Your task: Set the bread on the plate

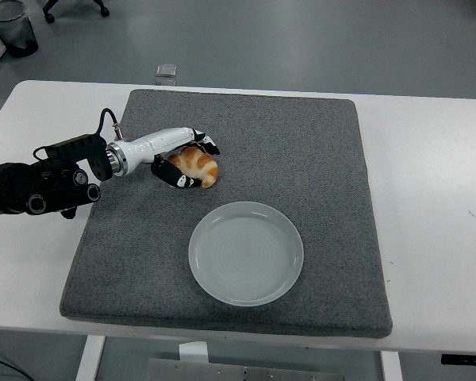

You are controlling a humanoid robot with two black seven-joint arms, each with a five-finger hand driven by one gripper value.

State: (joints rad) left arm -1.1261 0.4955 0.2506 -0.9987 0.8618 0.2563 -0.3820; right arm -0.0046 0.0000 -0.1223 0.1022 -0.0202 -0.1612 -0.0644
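In the head view, a white worktop [436, 198] carried a large square mat of grey felt-like fabric [301, 151] that covered most of its middle. On the left part of that mat lay a golden-brown, crescent-shaped croissant [197, 166], the bread of the task, resting on the fabric and well short of the dish. The left robot hand [182, 159], white with black fingertips at the end of a black arm that came in from the left edge, was closed around the croissant: upper fingers [206, 144] curled over the far side of the pastry, and a lower black-tipped digit pressed against its near side, so the bread sat gripped between them. The croissant looked to be in contact with the mat, though whether it was lifted a little could not be told. Nearer the front edge and slightly to the right stood a round, pale grey-white ceramic plate [214, 274] with a shallow raised rim, lying flat on the mat, apart from the hand and the bread. A small, clear square object [166, 72] sat on the floor just beyond the far edge of the worktop, and a dark waste bin [10, 25] showed at the top left corner.
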